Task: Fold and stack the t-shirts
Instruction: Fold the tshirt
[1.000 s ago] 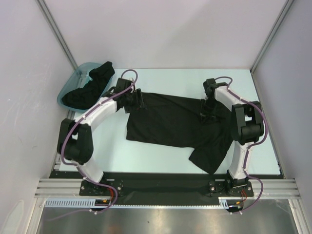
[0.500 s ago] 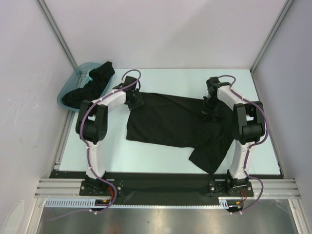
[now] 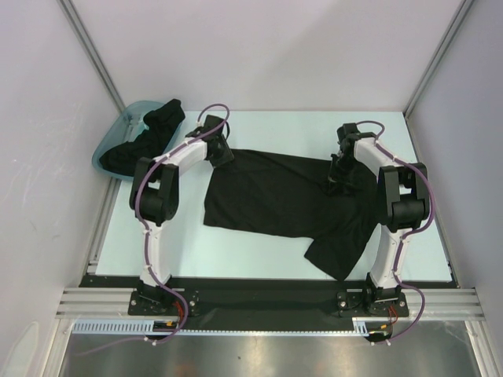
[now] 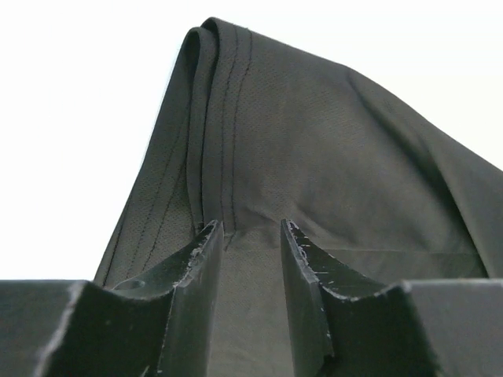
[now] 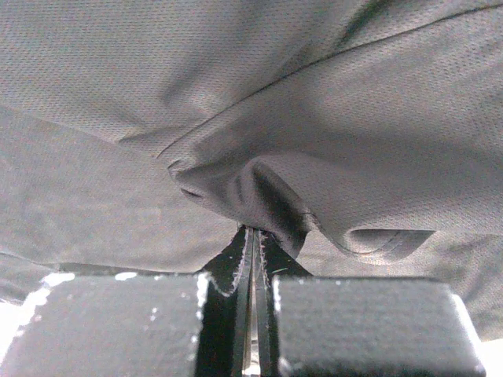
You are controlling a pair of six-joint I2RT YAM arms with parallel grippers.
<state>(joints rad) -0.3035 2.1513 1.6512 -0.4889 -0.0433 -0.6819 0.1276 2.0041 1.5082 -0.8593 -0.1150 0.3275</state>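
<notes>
Found left gripper [image 4: 245, 228] carried lower and further toward the far side of the table [image 3: 181, 243] than a second earlier, with its elbow swung in from the left edge to stand nearly over its base. Noted jaws standing apart, astride the hemmed corner of the t-shirt [image 3: 275, 200], not yet nipping it. Found right gripper [image 5: 253, 232] little shifted, pressed together on a pucker of the same cloth toward the far-right side. Observed the garment lying spread across the middle of the table, one sleeve trailing toward the near edge, unmoved between views. Recorded heaped t-shirts [image 3: 145, 140] in teal tub [image 3: 104, 149] at the far-left corner, unchanged. Judged step in hand as securing both far corners before a fold. Advised closing left jaws fully over the doubled hem, well past the stitching, then lifting both ends level to avoid dragging or bunching.
</notes>
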